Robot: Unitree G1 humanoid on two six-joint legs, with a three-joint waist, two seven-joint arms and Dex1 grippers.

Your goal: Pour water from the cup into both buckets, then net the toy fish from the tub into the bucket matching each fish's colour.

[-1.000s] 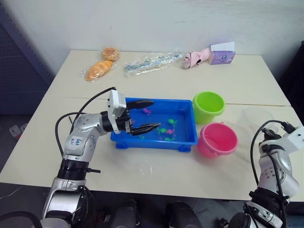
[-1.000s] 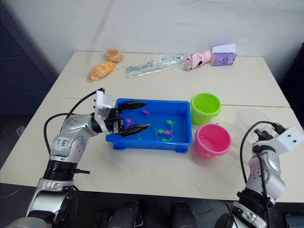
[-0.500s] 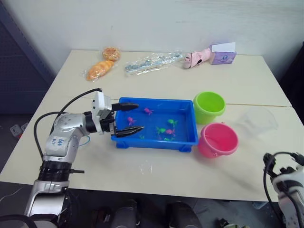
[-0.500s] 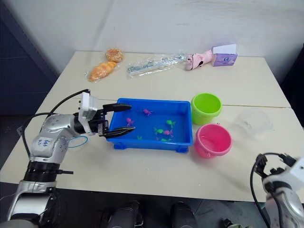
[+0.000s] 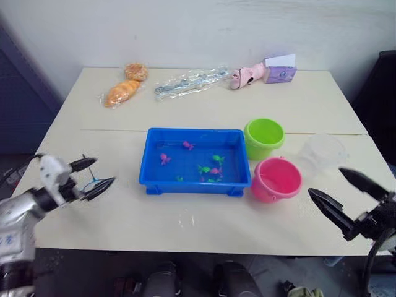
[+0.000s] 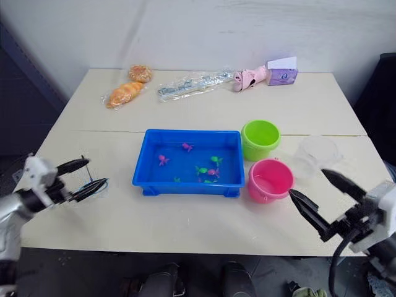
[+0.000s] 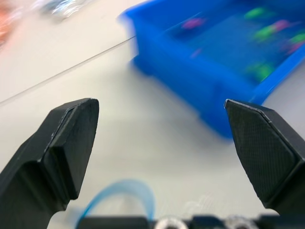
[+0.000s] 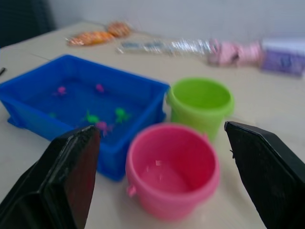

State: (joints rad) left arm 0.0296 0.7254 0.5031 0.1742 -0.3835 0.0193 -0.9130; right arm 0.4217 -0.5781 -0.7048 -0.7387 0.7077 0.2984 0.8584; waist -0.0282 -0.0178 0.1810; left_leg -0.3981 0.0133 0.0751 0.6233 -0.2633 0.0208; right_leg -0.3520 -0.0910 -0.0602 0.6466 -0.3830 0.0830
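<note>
Fish netting hasn't started imo: all toy fish (image 5: 209, 170) sit in the tub (image 5: 195, 184), pink bucket (image 8: 172, 176) w/ some water. Left end effector (image 5: 91, 174) open over net (image 5: 91, 184); right end effector (image 5: 346, 193) open, empty, near cup (image 5: 322, 152) on tabletop (image 5: 185, 216).

text: none legible | purple box (image 5: 279, 70): print too small (unreadable)

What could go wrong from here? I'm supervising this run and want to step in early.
The clear cup stands near the table's right edge, close to the open right pincer; a careless reach could knock it off. The net lies flat beside the open left pincer, so its thin handle may slip a grasp. The pink bucket touches the tub and could be nudged.
</note>
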